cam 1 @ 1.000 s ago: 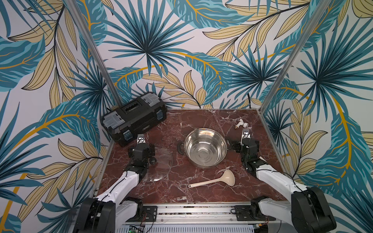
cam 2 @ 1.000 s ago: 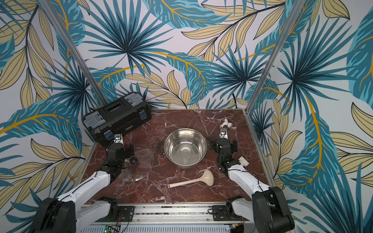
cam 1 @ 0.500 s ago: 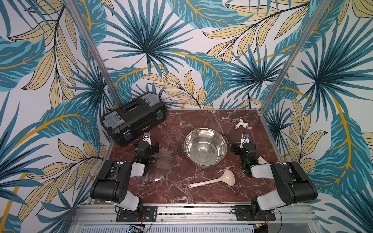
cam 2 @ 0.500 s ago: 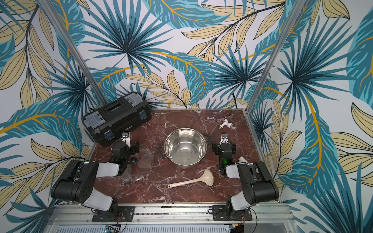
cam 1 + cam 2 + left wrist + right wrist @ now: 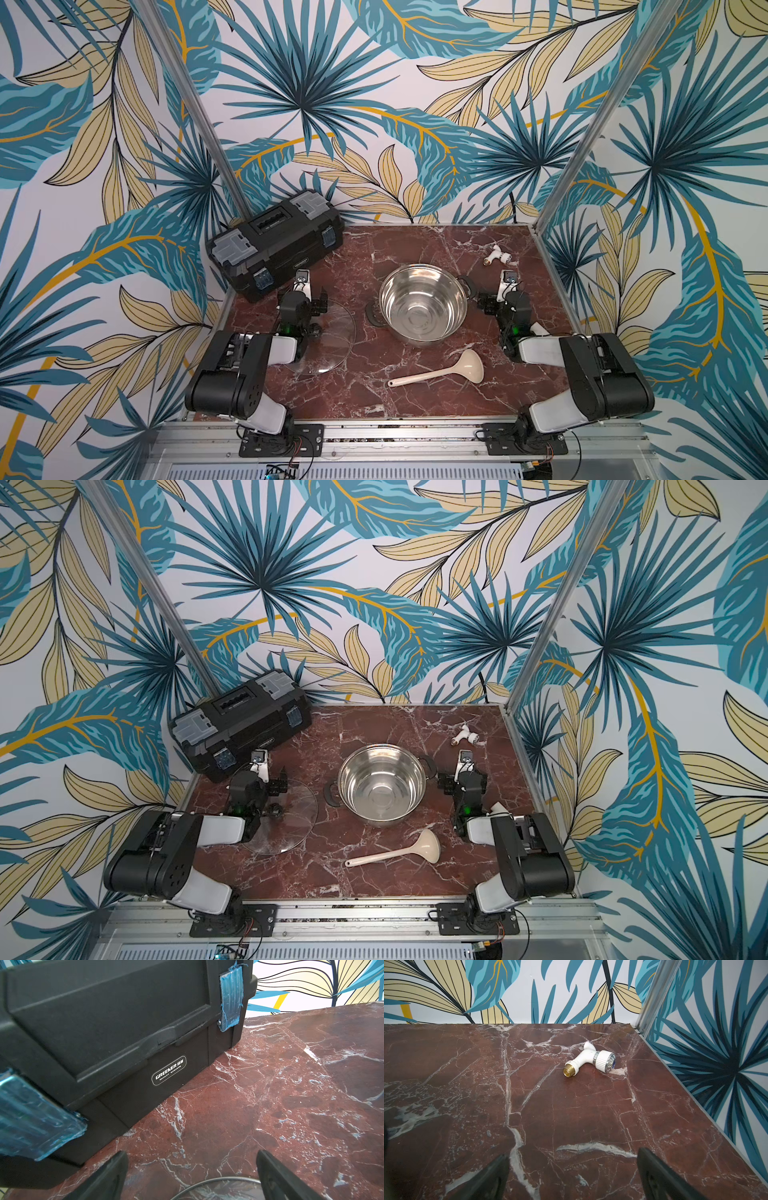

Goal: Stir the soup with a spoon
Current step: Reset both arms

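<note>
The shiny steel pot [image 5: 423, 305] [image 5: 382, 785] stands mid-table with bare metal inside; no soup shows. The spoon, a cream ladle [image 5: 436, 372] [image 5: 395, 854], lies flat in front of the pot, bowl to the right. My left gripper [image 5: 307, 293] [image 5: 266, 777] [image 5: 191, 1167] is open and empty over the far edge of the glass lid [image 5: 328, 336], facing the toolbox. My right gripper [image 5: 505, 293] [image 5: 461, 775] [image 5: 572, 1167] is open and empty just right of the pot, over bare marble. Neither touches the spoon.
A black toolbox [image 5: 274, 239] [image 5: 104, 1032] fills the back left corner, close ahead of the left gripper. A small white pipe fitting [image 5: 498, 255] [image 5: 589, 1059] lies at the back right. The lid rim [image 5: 218, 1180] sits under the left gripper. Walls enclose three sides of the table.
Both hands have come down a little, elbows now folded up above the table's front corners. The grippers stay open and near their places. Pot, spoon and lid have not moved.
</note>
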{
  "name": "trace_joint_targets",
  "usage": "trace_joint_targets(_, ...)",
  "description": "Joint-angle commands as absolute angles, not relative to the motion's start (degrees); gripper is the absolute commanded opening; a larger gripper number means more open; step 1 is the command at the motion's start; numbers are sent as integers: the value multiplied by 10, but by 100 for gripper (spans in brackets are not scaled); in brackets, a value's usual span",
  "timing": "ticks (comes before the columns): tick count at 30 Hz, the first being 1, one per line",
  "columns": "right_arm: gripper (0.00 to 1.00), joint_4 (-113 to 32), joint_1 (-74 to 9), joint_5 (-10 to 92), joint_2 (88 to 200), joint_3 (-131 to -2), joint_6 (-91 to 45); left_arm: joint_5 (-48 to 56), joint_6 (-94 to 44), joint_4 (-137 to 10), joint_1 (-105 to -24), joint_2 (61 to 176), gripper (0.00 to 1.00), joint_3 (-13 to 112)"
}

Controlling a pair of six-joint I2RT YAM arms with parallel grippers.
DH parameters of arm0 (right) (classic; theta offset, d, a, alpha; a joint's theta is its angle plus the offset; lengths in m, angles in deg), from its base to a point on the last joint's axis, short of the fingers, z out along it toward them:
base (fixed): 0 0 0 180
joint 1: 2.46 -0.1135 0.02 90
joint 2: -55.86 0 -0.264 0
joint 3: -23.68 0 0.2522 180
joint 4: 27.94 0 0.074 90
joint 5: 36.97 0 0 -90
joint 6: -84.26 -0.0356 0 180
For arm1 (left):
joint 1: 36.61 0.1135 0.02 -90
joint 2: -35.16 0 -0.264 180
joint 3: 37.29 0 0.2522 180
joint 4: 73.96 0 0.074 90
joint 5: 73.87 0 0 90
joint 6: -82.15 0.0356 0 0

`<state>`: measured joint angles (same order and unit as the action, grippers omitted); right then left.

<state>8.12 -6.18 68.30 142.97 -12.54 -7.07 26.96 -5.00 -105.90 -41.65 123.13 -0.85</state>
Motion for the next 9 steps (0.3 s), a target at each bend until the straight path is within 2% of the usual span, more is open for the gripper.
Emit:
trace_joint_targets(1,99,84,-60,677,1423,-128,-77,262,-44,-1073,-412,1223,100,-2)
trace_joint_targets(9,100,84,-60,677,1424,-128,-77,255,-45,-1070,-409,1223,100,-1)
